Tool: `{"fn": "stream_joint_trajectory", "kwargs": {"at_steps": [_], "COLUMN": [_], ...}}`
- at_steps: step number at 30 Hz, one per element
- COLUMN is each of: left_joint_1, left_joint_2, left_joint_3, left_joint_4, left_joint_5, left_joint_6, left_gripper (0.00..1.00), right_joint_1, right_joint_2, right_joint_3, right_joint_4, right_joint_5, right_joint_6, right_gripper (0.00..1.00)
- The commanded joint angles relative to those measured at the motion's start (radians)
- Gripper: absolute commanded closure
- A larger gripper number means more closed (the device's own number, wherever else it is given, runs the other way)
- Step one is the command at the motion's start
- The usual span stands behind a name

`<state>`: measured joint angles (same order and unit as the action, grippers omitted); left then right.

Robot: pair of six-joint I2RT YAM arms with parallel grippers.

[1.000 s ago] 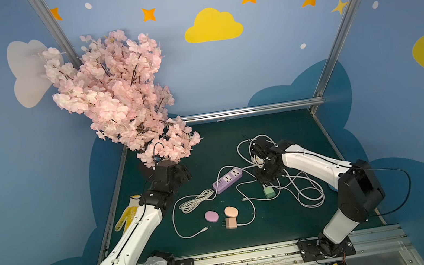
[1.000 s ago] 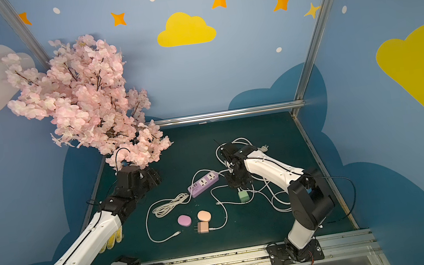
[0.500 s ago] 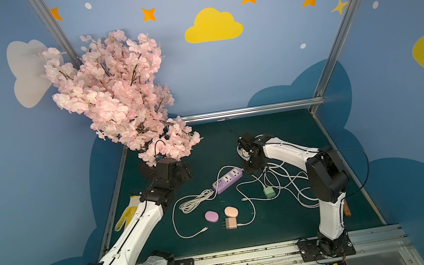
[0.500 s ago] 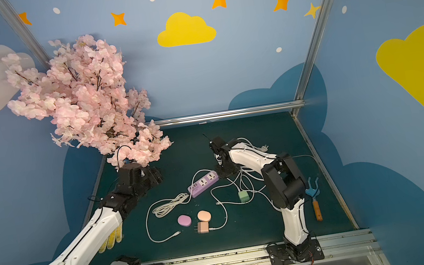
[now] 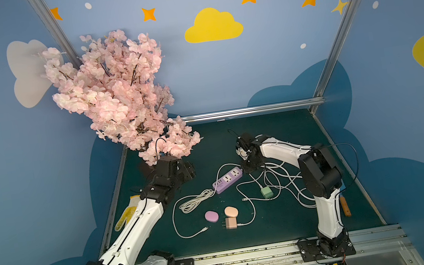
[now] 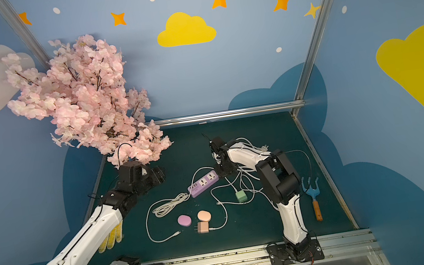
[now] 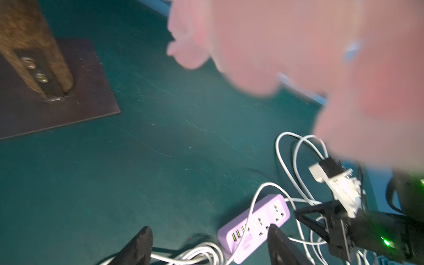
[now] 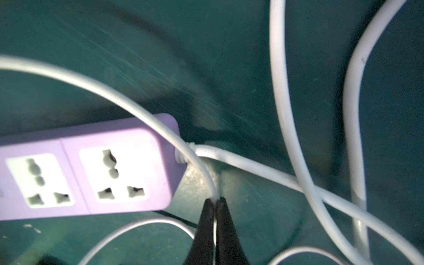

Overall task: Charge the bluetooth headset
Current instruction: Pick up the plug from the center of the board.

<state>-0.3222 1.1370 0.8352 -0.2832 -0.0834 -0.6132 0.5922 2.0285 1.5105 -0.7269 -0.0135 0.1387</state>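
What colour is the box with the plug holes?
The power strip is light purple with white socket faces, clearest in the right wrist view.

Your top views overlook the whole table (image 5: 276,129) from above; both close wrist views share the power strip (image 7: 254,226).

left arm (image 5: 139,226) and right arm (image 5: 283,152) have white shells, black joints, thin black cables, tapered black pincer fingers (image 8: 226,234).
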Motion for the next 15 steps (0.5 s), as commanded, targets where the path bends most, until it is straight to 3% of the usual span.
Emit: {"fn": "stream_joint_trajectory", "kwargs": {"at_steps": [1,6,15], "left_joint_1": [-0.018,-0.046,-0.105], "left_joint_2": [-0.024,-0.051,-0.104], "left_joint_3": [0.016,0.034,0.020], "left_joint_4": [0.008,-0.018,0.021], "left_joint_5": [0.065,0.046,0.081], "left_joint_6": [-0.013,-0.030,-0.020], "left_gripper": [0.21,0.22,0.22], "right_joint_1": [-0.005,-0.003,0.025], "right_joint_2": [-0.059,-0.204,-0.478], "right_joint_3": [-0.010,-0.069,-0.256], "right_joint_4": [0.042,0.115,0.423], "right_joint_5": [-0.010,0.000,-0.034], "right_joint_6": [-0.020,-0.018,-0.029], "right_gripper": [1.00,1.00,1.00]}}
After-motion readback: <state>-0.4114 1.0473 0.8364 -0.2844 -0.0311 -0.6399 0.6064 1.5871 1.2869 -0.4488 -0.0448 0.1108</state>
